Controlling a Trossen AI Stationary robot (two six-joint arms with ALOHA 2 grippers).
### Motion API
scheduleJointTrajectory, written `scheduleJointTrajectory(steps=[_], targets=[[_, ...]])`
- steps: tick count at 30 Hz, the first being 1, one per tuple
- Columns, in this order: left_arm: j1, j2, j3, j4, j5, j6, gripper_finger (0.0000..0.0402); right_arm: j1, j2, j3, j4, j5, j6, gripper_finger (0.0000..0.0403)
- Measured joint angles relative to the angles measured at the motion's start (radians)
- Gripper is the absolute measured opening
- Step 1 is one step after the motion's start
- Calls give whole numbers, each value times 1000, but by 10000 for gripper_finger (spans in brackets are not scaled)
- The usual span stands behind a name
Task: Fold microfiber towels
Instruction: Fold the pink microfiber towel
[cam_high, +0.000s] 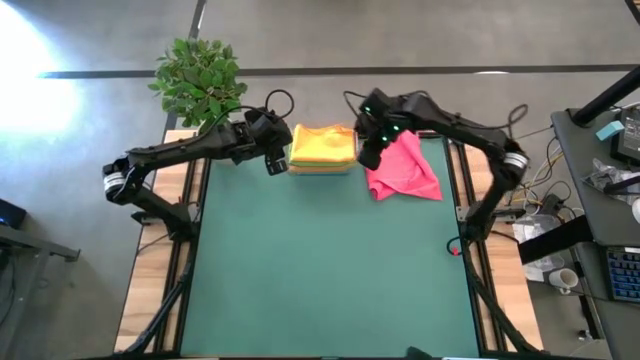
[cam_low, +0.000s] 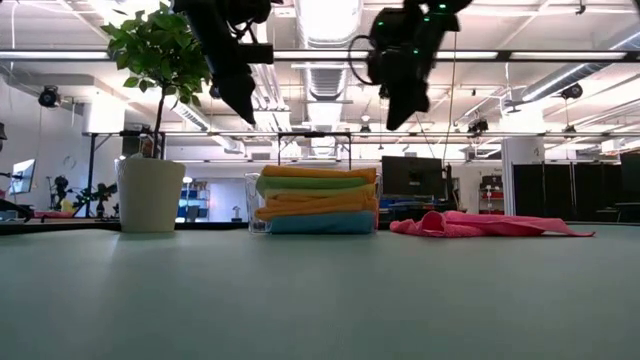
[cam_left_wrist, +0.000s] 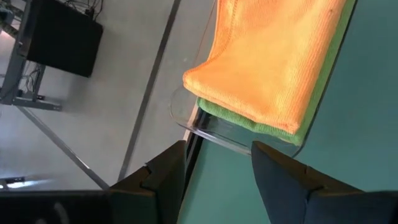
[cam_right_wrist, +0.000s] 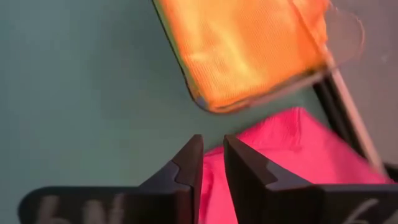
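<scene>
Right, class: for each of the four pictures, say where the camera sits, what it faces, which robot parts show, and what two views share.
High: overhead, facing down; both arms, left gripper, right gripper.
Low: table height, facing the room; grippers hang above the towel stack.
Left wrist: faces the clear tray; own fingers apart.
Right wrist: faces the pink towel; own fingers.
Shared: the stack's orange top towel.

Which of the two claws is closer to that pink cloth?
Right. The right gripper hangs above the pink towel's edge; the left gripper hovers beyond the towel stack.

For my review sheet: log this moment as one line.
left gripper: open, beside towel stack | right gripper: narrow gap, nothing held, above pink towel | pink towel: crumpled, unfolded
</scene>
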Motion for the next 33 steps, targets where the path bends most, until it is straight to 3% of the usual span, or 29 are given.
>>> scheduleJointTrajectory(steps=[6,12,18,25,33], targets=[[0,5,-9,27,0,-16,166,0,-180,-296,217,1,172,52],[0,6,-44,115,1,-15,166,0,-267,-537,369,7,367,54],[0,6,-48,134,1,-15,166,0,-276,-735,518,158,554,54],[0,6,-48,134,1,-15,166,-5,-252,-850,578,315,672,54],[0,6,-49,130,1,-15,166,22,-183,-894,587,239,724,54]])
